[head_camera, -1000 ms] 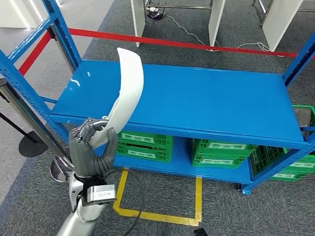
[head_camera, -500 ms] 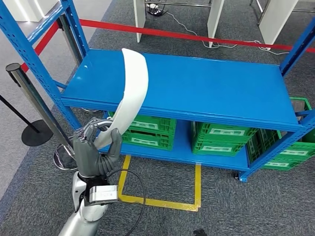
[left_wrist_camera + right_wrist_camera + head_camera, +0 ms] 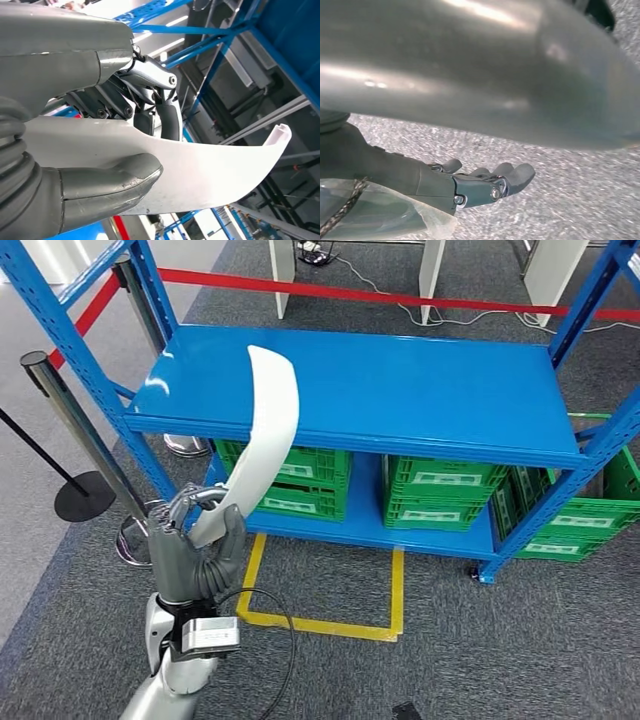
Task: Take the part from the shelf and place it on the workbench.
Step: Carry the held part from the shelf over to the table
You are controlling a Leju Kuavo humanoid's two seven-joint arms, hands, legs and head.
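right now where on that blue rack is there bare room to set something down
The top shelf is bare from post to post, apart from the white part that the left robot hand holds up in front of its left end. The lower shelf is crowded with green crates.

Your head view looked forward and down from high up onto the blue shelf [image 3: 362, 390]. Your left wrist view sat close behind the left robot hand [image 3: 192, 550], sharing the white part [image 3: 264, 440] with it. Your right wrist view faced the grey floor [image 3: 561, 195] past the right robot hand [image 3: 478, 185].
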